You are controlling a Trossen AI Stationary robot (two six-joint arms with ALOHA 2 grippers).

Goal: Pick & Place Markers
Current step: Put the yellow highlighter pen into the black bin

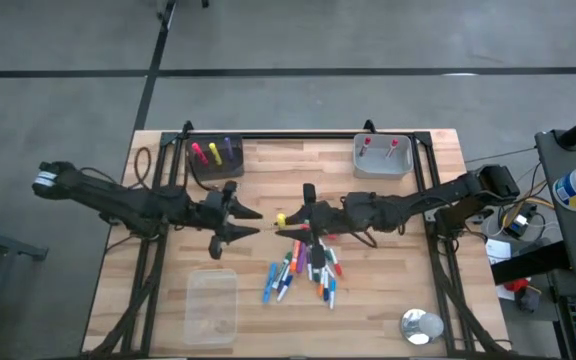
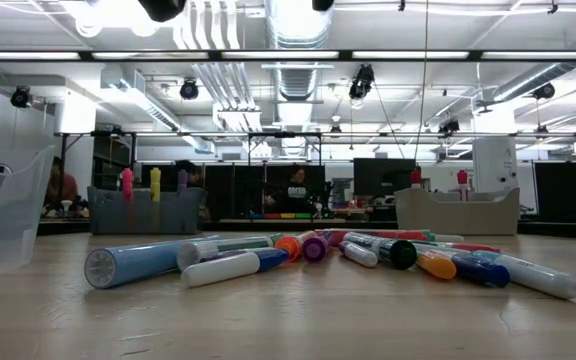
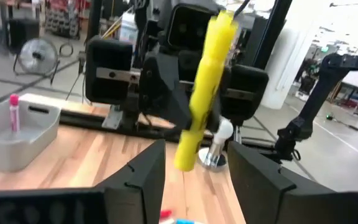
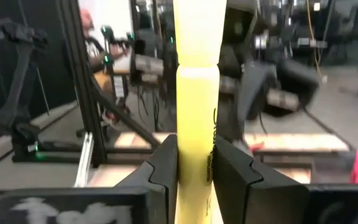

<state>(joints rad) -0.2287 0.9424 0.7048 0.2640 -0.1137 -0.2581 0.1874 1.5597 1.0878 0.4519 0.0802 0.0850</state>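
Note:
A yellow marker hangs above the table's middle, with my right gripper shut on it. It stands nearly upright in the right wrist view. My left gripper faces it from the table's left. It is open, its fingers apart and short of the marker. Several more markers in mixed colours lie on their sides on the wood below; the low view shows this pile. My right gripper pinches the yellow marker's barrel between its two fingers, below the seam of the cap. The fingers reach level from the table's right and lie across the marker. The marker is lifted clear of the table, nearly upright, a little tilted.
A dark bin at the far left holds pink, yellow and purple markers upright. A grey bin at the far right holds two red-capped ones. A clear tub sits near the front left, a shiny round thing at the front right.

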